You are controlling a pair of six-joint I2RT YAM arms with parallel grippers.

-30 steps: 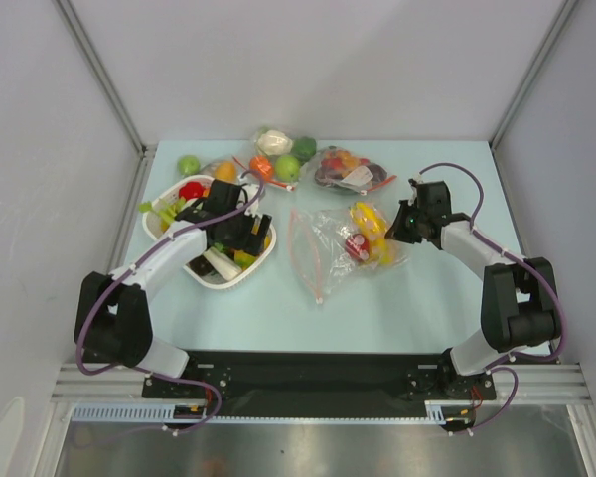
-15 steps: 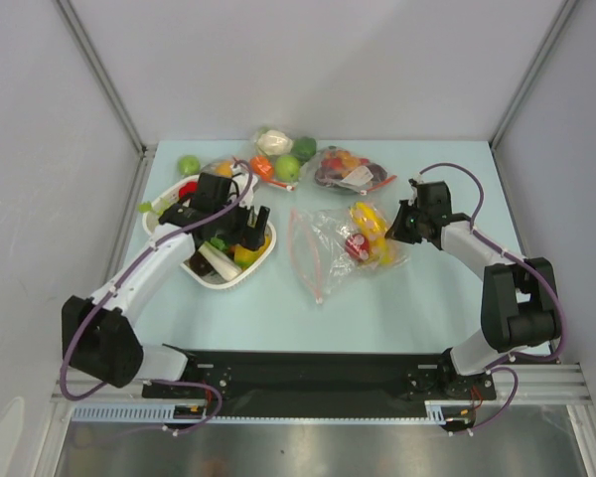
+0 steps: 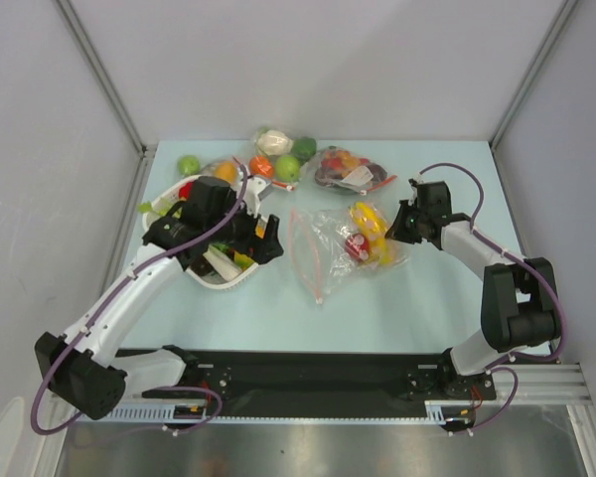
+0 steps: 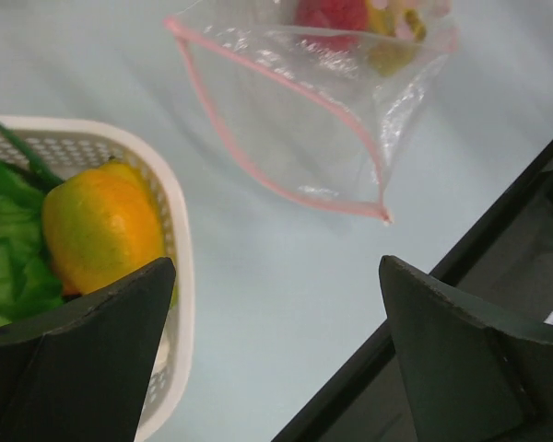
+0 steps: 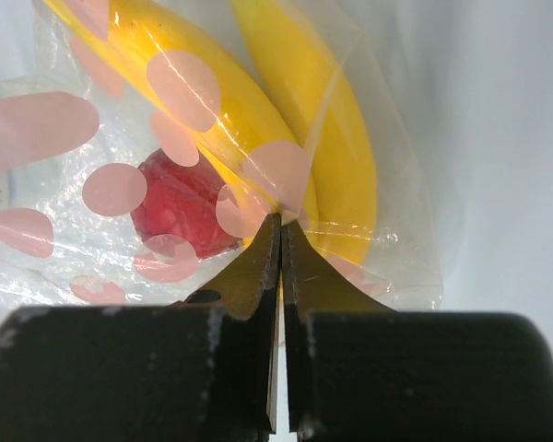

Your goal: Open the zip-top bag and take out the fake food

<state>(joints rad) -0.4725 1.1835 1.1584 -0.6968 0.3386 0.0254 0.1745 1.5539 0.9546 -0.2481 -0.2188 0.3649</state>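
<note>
I saw L end effector (image 4: 272,276) released, jaws wide, above the right rim of the white basket (image 4: 180,276). Orange-yellow fruit (image 4: 101,226) & lettuce (image 4: 5,267) sat in it. R end effector (image 5: 281,221) was clenched on the zip-top bag (image 3: 328,248), which lay mid-surface (image 3: 397,298), mouth open, w/ banana bunch (image 5: 286,101) & red piece (image 5: 180,203) inside.

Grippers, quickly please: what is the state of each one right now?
Left gripper: open, holding nothing.
Right gripper: closed, pinching the zip-top bag.
</note>
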